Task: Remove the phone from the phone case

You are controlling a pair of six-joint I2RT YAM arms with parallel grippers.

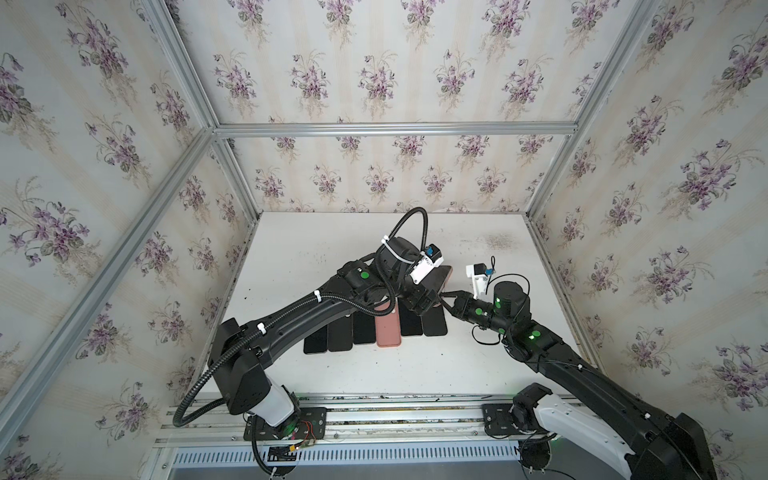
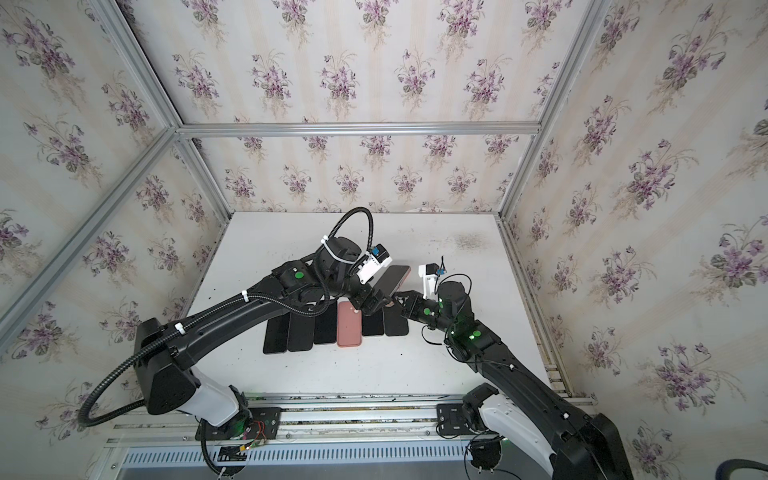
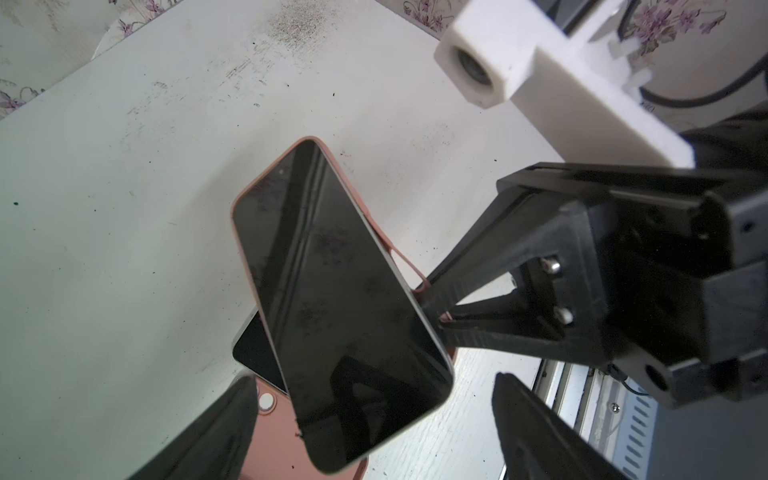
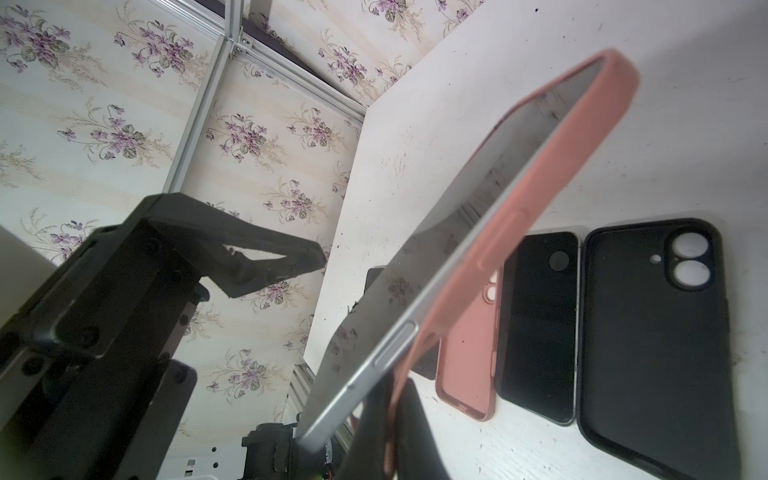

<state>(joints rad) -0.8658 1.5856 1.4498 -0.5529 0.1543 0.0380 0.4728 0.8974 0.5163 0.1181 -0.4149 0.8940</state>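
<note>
The white worktop point(image 1: 316, 249) carries a row of dark phones and cases point(image 1: 340, 336) laid side by side, with one empty pink case point(image 2: 348, 328) among them. The left arm point(image 1: 291, 316) reaches over this row from the left in both top views, and the right arm point(image 1: 582, 374) comes in from the right to meet it. Between them the phone point(image 3: 332, 299) hangs tilted in the air above the far end of the row, screen dark. Its far end sits inside the pink phone case point(image 4: 540, 199). Its near end has come free, so the silver side shows bare. The right pincer point(image 3: 440, 316) is clamped tight on the peeled edge of the phone case, just beside the phone. The left pincer point(image 3: 374, 415) stands wide, one finger on each side of the phone's freed end, neither touching it.
</note>
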